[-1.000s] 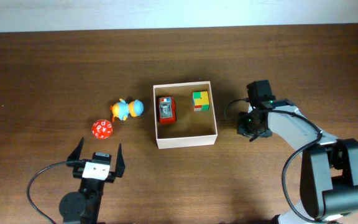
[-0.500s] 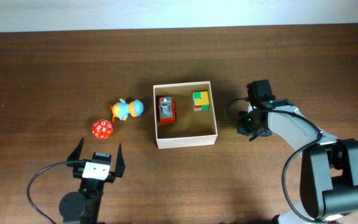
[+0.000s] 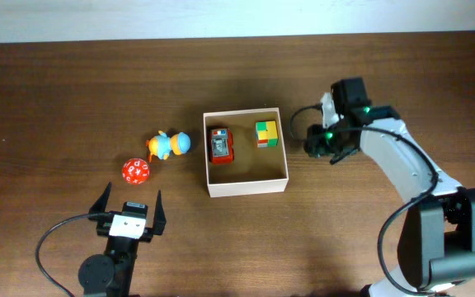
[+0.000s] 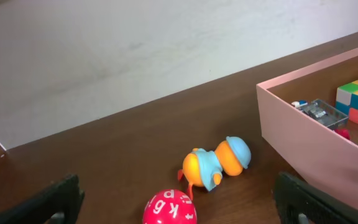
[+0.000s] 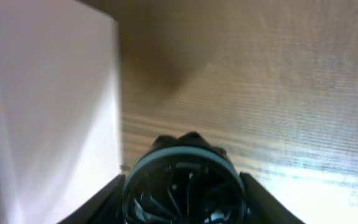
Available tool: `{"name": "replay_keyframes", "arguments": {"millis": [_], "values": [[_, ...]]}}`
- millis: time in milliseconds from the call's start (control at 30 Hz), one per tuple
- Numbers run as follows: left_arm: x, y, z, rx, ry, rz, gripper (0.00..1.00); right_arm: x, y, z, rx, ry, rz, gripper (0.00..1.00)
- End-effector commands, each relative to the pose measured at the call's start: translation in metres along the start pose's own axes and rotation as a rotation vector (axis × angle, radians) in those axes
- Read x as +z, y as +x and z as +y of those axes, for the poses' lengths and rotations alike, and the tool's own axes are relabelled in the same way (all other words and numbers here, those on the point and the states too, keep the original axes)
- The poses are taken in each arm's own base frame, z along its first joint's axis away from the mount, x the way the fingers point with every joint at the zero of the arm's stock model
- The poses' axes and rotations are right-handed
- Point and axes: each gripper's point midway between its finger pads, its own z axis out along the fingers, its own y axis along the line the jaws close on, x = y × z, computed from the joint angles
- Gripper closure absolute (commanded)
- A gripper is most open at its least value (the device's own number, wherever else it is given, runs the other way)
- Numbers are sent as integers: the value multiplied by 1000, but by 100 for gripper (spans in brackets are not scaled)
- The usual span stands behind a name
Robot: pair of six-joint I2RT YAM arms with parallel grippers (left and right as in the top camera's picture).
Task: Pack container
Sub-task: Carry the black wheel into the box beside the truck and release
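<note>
Found the container [image 3: 246, 189] at mid-surface, flat on its base, mouth upward, between the two arms. Judged light and thin-walled: stiff enough to slide, likely to buckle if squeezed hard. Recommend taking one wall near its middle, pinched from above, or pushing at a corner; expect easy skidding on the smooth wood. Noted a square plan, hence no real long axis; sides turned slightly off the surface's edges. Counted a red toy car [image 3: 220, 145] and a coloured cube [image 3: 265, 133] inside, apart from each other, toward the far wall. Saw a duck toy [image 3: 168, 145] and a red die [image 3: 135, 172] outside, left of the container. Observed left jaws spread wide and empty, near the die. Observed right jaws just beside the container's right wall, seemingly pinching a dark round item [image 5: 182, 180] of unclear kind.
</note>
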Motion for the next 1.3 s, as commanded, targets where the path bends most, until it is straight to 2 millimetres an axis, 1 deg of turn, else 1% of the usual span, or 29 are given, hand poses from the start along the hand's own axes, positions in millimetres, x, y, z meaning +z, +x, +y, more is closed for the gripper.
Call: {"name": "replay_keyframes", "arguments": {"millis": [0, 33, 133, 167, 267, 333, 467, 567, 633, 700, 800, 867, 1000, 1067, 1133, 1267], "values": [[0, 2, -1, 12, 1, 1, 1, -27, -26, 22, -82, -82, -55, 51], [0, 2, -1, 12, 1, 1, 1, -36, -32, 30, -111, -111, -67, 51], [0, 2, -1, 12, 1, 1, 1, -56, -42, 52, -168, -208, -94, 51], [0, 2, -1, 12, 1, 1, 1, -64, -46, 63, -191, -265, -107, 51], [0, 2, -1, 12, 1, 1, 1, -77, -50, 87, -218, -389, -127, 51], [0, 2, -1, 12, 1, 1, 1, -80, -49, 102, -241, -441, -133, 51], [0, 2, -1, 12, 1, 1, 1, -77, -44, 127, -312, -467, -133, 51], [0, 2, -1, 12, 1, 1, 1, -74, -39, 152, -386, -478, -140, 50], [0, 2, -1, 12, 1, 1, 1, -70, -36, 166, -432, -455, -149, 50], [0, 2, -1, 12, 1, 1, 1, -64, -35, 175, -465, -414, -161, 50], [0, 2, -1, 12, 1, 1, 1, -53, -34, 185, -482, -319, -182, 50], [0, 2, -1, 12, 1, 1, 1, -46, -35, 188, -478, -263, -192, 50], [0, 2, -1, 12, 1, 1, 1, -26, -37, 186, -453, -161, -193, 50], [0, 2, -1, 12, 1, 1, 1, -14, -36, 186, -456, -143, -180, 50], [0, 2, -1, 12, 1, 1, 1, 4, -36, 180, -430, -112, -158, 50], [0, 2, -1, 12, 1, 1, 1, 28, -34, 174, -421, -89, -122, 50]]}}
